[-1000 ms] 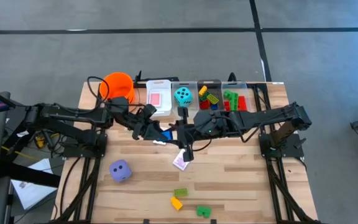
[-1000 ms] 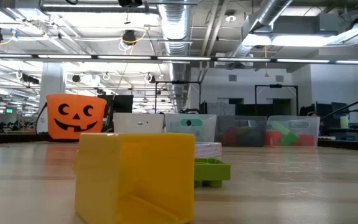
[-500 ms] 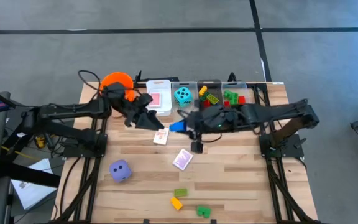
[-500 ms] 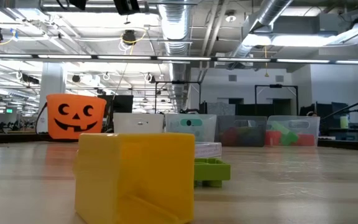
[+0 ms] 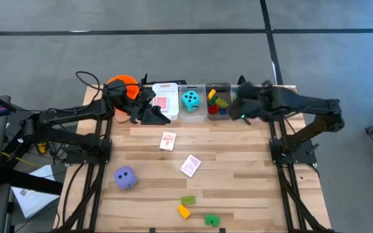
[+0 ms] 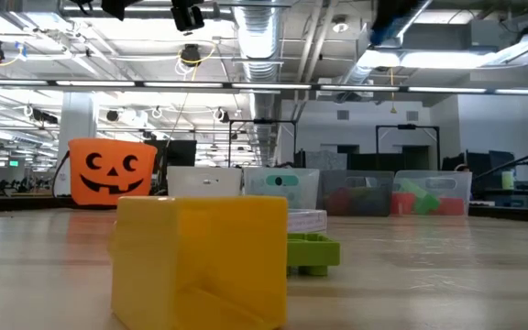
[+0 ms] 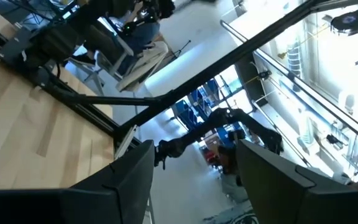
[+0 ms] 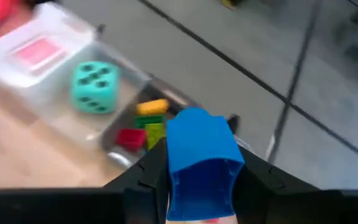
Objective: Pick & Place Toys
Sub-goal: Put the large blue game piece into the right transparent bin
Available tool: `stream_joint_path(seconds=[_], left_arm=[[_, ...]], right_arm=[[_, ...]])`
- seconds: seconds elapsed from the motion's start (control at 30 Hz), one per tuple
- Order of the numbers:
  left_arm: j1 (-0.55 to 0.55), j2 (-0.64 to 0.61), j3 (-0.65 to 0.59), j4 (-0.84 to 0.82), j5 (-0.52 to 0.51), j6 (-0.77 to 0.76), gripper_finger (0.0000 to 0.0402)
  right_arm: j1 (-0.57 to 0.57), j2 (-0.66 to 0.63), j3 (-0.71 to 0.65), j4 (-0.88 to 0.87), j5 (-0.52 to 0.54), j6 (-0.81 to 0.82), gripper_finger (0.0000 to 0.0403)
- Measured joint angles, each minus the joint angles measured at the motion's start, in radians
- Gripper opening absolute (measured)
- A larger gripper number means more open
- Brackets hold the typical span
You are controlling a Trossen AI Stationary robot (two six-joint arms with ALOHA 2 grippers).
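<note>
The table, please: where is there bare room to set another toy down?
Bare wood lies right of the two cards, and between the purple die and the bricks. The bin row, under both grippers, is crowded.

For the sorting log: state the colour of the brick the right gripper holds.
Blue brick, clearest in the right wrist view.

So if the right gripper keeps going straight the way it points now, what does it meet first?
Probably the brick bin: the right gripper, shut on a blue brick, aims just past it beside the teal die. Depth is unclear.
</note>
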State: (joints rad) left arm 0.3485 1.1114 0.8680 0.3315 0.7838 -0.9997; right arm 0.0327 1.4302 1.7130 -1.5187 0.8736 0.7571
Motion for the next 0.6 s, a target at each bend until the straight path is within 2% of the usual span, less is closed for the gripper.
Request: stream_joint_path(seconds=[0.23,0.4,0.47,0.6], left_arm=[[0.000,0.000,0.000,0.001,0.000,0.000,0.0222],[0.000,0.000,0.000,0.002,-0.001,0.000,0.0222],[0.000,0.000,0.000,0.002,-0.001,0.000,0.0223],[0.000,0.000,0.000,0.002,-0.001,0.000,0.0222]], right_arm=[[-0.158,-0.069,-0.004,-0.040,0.011,0.074,0.0117],[-0.319,-0.120,-0.158,-0.008,-0.011,0.069,0.0117],[-0.396,-0.152,-0.269,0.082,-0.065,0.021,0.0117],[-0.536,-0.225,-0.508,0.403,-0.282,-0.154,0.0117]])
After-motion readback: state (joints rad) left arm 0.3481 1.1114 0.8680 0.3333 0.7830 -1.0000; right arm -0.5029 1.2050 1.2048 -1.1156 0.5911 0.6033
